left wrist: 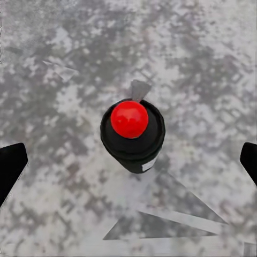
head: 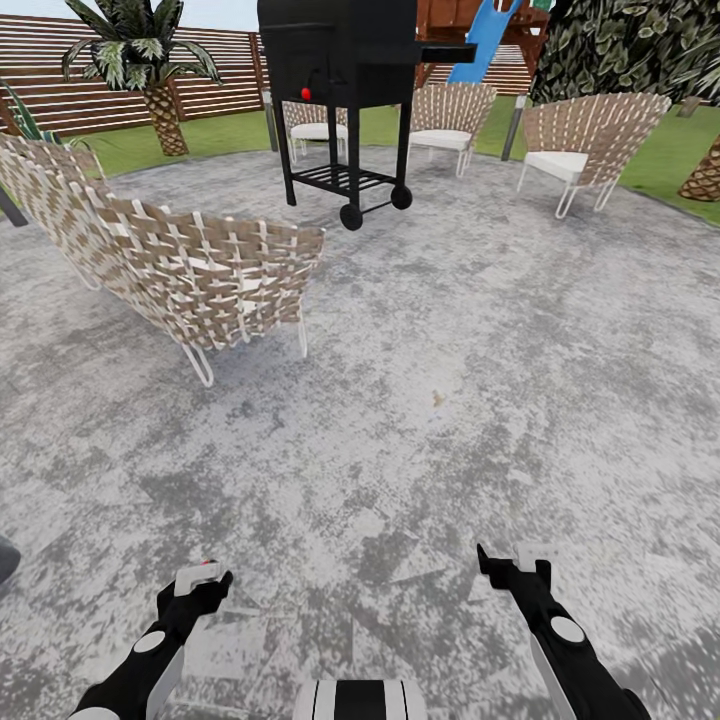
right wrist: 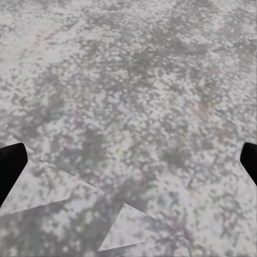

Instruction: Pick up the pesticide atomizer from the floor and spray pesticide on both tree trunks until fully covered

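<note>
The pesticide atomizer [left wrist: 132, 140] stands on the grey paved floor right under my left gripper [left wrist: 128, 160]. In the left wrist view it is a dark rounded bottle with a red ball on top. The gripper's fingers are spread wide on either side of it and do not touch it. In the head view my left gripper [head: 200, 582] hangs low at the near left, with the atomizer's red top [head: 208, 564] at its tip. My right gripper [head: 515, 562] is open over bare paving at the near right. The garden's lawn [head: 230, 135] and slat fence [head: 60, 85] lie far ahead. Trees are in view.
A woven chair [head: 200, 270] stands close ahead on the left. A black wheeled grill [head: 340, 90] is straight ahead, with more woven chairs [head: 590, 140] behind and to its right. Palms [head: 150, 70] grow at the patio's edge. A blue slide [head: 485, 35] rises at the back.
</note>
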You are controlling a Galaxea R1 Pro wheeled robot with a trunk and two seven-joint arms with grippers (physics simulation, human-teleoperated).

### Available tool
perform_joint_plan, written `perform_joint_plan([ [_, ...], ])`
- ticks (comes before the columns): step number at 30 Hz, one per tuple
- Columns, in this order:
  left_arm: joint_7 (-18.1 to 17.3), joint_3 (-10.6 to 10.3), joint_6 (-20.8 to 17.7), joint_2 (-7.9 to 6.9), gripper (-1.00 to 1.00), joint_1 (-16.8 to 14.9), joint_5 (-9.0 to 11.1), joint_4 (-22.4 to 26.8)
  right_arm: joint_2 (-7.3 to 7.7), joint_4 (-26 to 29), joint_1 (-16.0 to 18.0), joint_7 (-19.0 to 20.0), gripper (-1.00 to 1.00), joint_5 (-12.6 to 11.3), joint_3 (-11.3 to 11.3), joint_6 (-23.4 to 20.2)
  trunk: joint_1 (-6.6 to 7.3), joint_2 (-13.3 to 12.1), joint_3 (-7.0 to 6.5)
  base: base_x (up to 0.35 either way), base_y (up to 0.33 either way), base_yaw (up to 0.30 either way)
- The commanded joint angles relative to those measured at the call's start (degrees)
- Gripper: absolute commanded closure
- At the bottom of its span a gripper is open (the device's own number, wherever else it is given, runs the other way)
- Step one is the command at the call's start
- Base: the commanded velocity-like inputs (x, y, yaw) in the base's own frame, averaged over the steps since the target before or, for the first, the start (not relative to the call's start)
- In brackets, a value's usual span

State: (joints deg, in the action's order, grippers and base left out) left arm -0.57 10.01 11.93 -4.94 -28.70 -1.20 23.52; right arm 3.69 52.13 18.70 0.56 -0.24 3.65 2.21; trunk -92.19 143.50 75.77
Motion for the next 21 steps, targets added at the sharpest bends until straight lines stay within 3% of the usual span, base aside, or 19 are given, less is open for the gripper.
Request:
perform_joint_plan([
  [1,-0.07,0.19,0.2,0.02,-1.0,0.0,-0.13,-0.06,0.0,-0.02,0.02,0.06,-1.0,-0.03,0.04,0.15,0.0,0.01,0.03,0.051,0.038,0.0],
  [12,-0.13,0.15,0.26,0.02,-1.0,0.18,-0.12,0.01,0.0,0.01,0.02,0.1,-1.0,-0.1,0.05,0.15,0.0,0.01,0.03,0.011,0.008,0.0],
  [21,-0.13,0.11,0.26,0.02,-1.0,0.15,-0.12,-0.05,0.0,0.0,0.02,0.06,-1.0,-0.08,0.21,0.08,-0.18,0.11,1.77,0.0,0.0,0.0],
])
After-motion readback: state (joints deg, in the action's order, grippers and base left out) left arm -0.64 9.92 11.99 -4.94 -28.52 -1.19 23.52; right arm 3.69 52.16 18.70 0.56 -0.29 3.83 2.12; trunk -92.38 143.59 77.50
